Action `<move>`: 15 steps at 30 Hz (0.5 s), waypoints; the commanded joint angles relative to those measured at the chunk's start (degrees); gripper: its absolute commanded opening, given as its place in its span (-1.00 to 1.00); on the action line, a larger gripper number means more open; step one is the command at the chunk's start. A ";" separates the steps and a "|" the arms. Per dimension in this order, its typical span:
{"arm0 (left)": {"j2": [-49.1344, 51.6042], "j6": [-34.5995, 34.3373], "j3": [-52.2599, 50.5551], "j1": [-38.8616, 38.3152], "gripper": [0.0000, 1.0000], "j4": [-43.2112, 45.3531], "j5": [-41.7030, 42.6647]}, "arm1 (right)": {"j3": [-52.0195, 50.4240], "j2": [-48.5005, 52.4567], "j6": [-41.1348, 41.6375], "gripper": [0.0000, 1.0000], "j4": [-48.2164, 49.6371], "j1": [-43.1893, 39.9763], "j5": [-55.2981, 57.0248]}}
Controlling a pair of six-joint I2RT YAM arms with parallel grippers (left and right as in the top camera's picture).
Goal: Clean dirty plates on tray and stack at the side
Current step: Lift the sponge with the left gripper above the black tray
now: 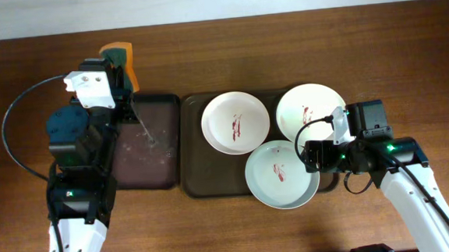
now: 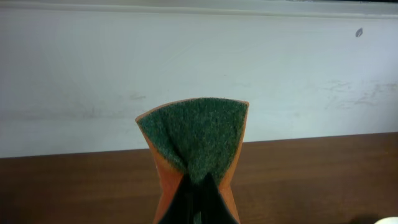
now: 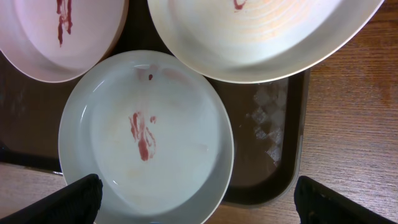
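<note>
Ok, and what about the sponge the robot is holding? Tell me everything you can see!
The sponge has an orange foamy body and a dark green, rough scrubbing face. The left gripper pinches its lower end, so the sponge folds inward there and fans out wide at the top. It stands upright and seems to be held off the wooden table, at the far side near the white wall. Only the gripper can be seen touching it.
</note>
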 commanded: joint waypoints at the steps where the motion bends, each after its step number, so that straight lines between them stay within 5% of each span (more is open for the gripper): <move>1: -1.20 1.14 1.22 0.15 -1.00 1.22 -0.20 | 1.05 0.22 0.46 0.98 0.04 0.15 -0.68; 15: -1.18 1.14 1.22 0.15 -1.00 0.26 -0.22 | 1.05 0.22 0.46 0.98 0.04 0.15 -0.70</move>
